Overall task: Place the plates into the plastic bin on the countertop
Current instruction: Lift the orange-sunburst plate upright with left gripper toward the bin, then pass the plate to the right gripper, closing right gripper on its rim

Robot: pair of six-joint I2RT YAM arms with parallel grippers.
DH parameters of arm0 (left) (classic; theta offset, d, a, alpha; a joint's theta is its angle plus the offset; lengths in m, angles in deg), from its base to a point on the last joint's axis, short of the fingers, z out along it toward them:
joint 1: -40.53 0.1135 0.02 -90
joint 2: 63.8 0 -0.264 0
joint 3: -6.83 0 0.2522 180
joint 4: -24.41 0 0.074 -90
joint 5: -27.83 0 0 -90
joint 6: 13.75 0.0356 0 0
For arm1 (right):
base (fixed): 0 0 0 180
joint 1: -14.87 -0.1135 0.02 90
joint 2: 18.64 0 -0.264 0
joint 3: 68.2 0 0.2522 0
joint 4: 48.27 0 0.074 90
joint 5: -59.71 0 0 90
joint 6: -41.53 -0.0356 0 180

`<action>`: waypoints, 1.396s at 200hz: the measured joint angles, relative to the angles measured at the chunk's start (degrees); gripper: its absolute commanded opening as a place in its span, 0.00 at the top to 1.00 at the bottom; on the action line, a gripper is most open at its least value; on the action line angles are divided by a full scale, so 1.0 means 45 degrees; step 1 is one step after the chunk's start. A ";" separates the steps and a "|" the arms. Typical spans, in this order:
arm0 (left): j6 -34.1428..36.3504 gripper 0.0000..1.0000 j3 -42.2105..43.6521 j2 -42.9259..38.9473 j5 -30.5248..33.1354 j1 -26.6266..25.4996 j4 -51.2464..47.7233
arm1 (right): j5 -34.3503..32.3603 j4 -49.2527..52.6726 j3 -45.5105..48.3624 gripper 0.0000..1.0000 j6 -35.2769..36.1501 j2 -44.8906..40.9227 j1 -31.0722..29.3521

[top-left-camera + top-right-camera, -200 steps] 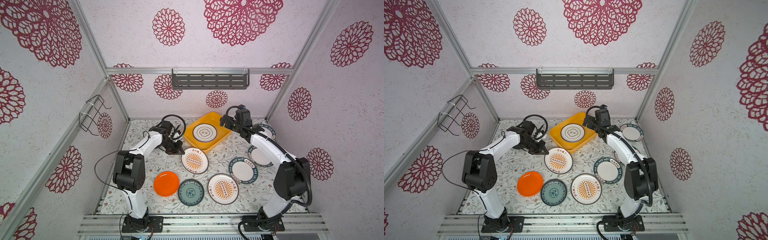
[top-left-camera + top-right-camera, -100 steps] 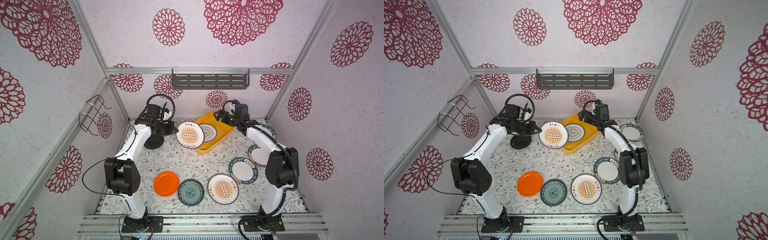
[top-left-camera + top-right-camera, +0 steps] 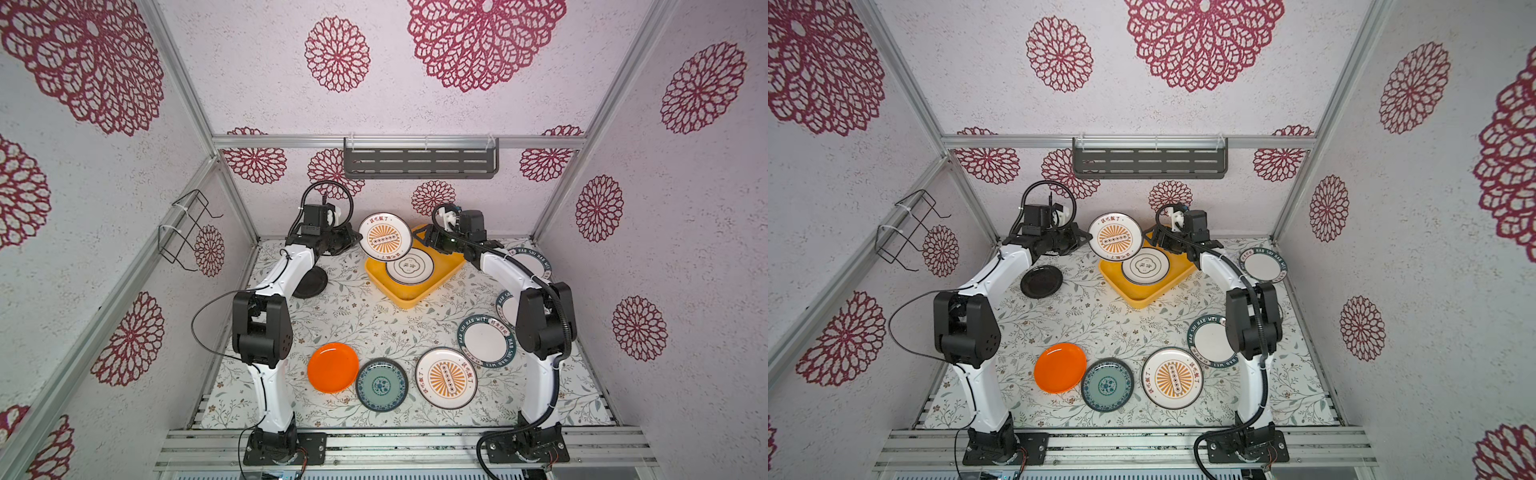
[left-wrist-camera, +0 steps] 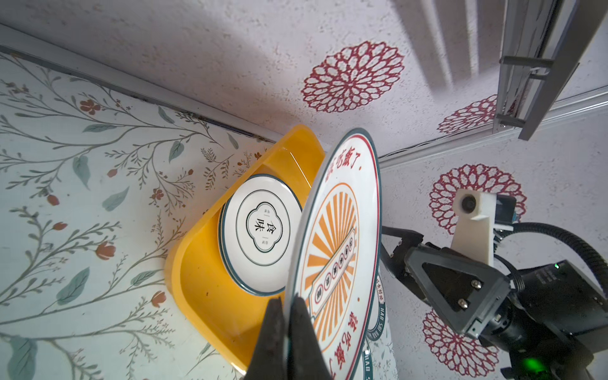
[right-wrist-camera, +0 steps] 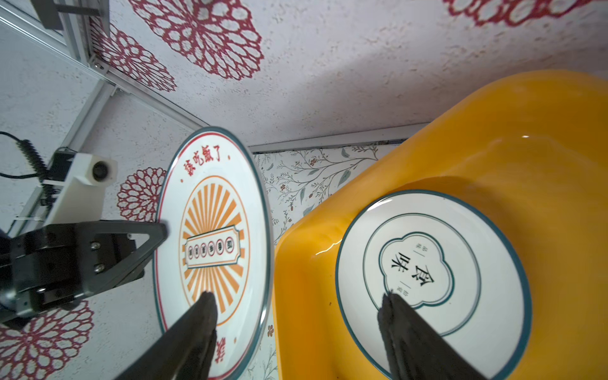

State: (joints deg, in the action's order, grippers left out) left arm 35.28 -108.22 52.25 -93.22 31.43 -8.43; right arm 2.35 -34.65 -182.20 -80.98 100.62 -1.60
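**At the bin (image 3: 415,300): left gripper (image 4: 287,325) holding a sunburst plate (image 3: 385,237)**

The left gripper is clamped on the rim of the sunburst plate. The plate hangs tilted in the air, printed face up, over the bin's 11 o'clock corner. In both top views it overlaps the edge of the ringed plate (image 3: 409,266) lying flat inside the bin. The bin sits cornerwise at 12 o'clock on the countertop (image 3: 357,316).

The right gripper (image 5: 297,304) is at the bin's 1 o'clock side, jaws wide, holding nothing. In the right wrist view one finger (image 5: 204,316) shows against the held plate's face and the other against the ringed plate. Whether either touches cannot be told.

Loose on the countertop:
- a black plate (image 3: 1041,281) at 10 o'clock, beside the left arm
- an orange plate (image 3: 332,368), a teal plate (image 3: 382,384) and a second sunburst plate (image 3: 446,378) in a close row at 6 o'clock
- a lettered plate (image 3: 486,340) at 4 o'clock, touching the row's end
- another lettered plate (image 3: 528,264) at 2 o'clock
- a third lettered plate (image 3: 508,308) between those two, mostly hidden by the right arm
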 measured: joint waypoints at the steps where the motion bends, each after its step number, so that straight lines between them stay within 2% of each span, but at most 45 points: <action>1: -0.0019 1.00 -0.0005 0.0015 0.0000 0.0000 0.0010 | 0.0024 -0.0024 0.0000 0.28 -0.0010 0.0015 -0.0005; 35: -0.0495 1.00 -0.0029 0.0296 -0.0209 -0.0005 0.0563 | 0.0296 -0.0471 -0.0083 0.45 -0.0447 0.0447 -0.0146; 54: -0.0631 1.00 -0.0039 0.0306 -0.0364 -0.0044 0.0797 | 0.0393 -0.0549 -0.0083 0.51 -0.0675 0.0549 -0.0219; 78: -0.0690 1.00 -0.0165 0.0364 -0.0481 -0.0170 0.0962 | 0.0495 -0.0738 -0.0092 0.65 -0.0981 0.0597 -0.0262; 100: -0.0714 1.00 -0.0209 0.0461 -0.0529 -0.0330 0.1122 | 0.0554 -0.1039 -0.0102 0.84 -0.1209 0.0602 -0.0267; 113: -0.0724 0.93 -0.0209 0.0505 -0.0495 -0.0408 0.1103 | 0.0578 -0.1180 -0.0102 0.92 -0.1486 0.0602 -0.0267; 135: -0.0714 0.74 -0.0204 0.0699 -0.0670 -0.0413 0.1132 | 0.0845 -0.1574 -0.0267 0.99 -0.1982 0.0597 -0.0189; 138: -0.0777 0.67 -0.0204 0.0724 -0.0709 -0.0413 0.1190 | 0.0767 -0.1549 -0.0277 1.00 -0.1923 0.0593 -0.0194; 151: -0.0850 0.50 -0.0204 0.0743 -0.0699 -0.0432 0.1404 | 0.0651 -0.1423 -0.0267 1.00 -0.1889 0.0602 -0.0194; 159: -0.0918 0.36 -0.0204 0.0743 -0.0719 -0.0432 0.1535 | 0.0583 -0.1326 -0.0257 1.00 -0.1885 0.0627 -0.0194; 171: -0.0947 0.23 -0.0199 0.0738 -0.0641 -0.0432 0.1797 | 0.0355 -0.1141 -0.0219 1.00 -0.1812 0.0631 -0.0194; 175: -0.0957 0.13 -0.0185 0.0738 -0.0636 -0.0432 0.1894 | 0.0325 -0.1078 -0.0204 1.00 -0.1787 0.0631 -0.0185; 177: -0.0923 0.01 -0.0170 0.0733 -0.0627 -0.0432 0.1923 | 0.0291 -0.1054 -0.0189 1.00 -0.1783 0.0631 -0.0180; 178: -0.0947 0.01 -0.0165 0.0724 -0.0617 -0.0432 0.1953 | 0.0262 -0.1035 -0.0180 1.00 -0.1783 0.0631 -0.0175; 184: -0.0879 0.03 -0.0107 0.0670 -0.0554 -0.0432 0.2059 | 0.0170 -0.0971 -0.0121 1.00 -0.1773 0.0631 -0.0165; 246: -0.0670 0.03 0.1146 -0.0311 0.0646 -0.0330 0.2642 | -0.0651 0.0039 0.0525 1.00 -0.1647 0.0631 0.0389; 279: -0.1292 0.03 0.1812 -0.0831 0.0787 -0.0340 0.3585 | -0.1277 0.0845 0.0505 1.00 -0.1481 0.0729 0.0729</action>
State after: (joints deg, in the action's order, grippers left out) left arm 29.47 -100.07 48.51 -89.68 29.90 7.70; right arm -3.39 -30.85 -179.93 -87.65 103.90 1.68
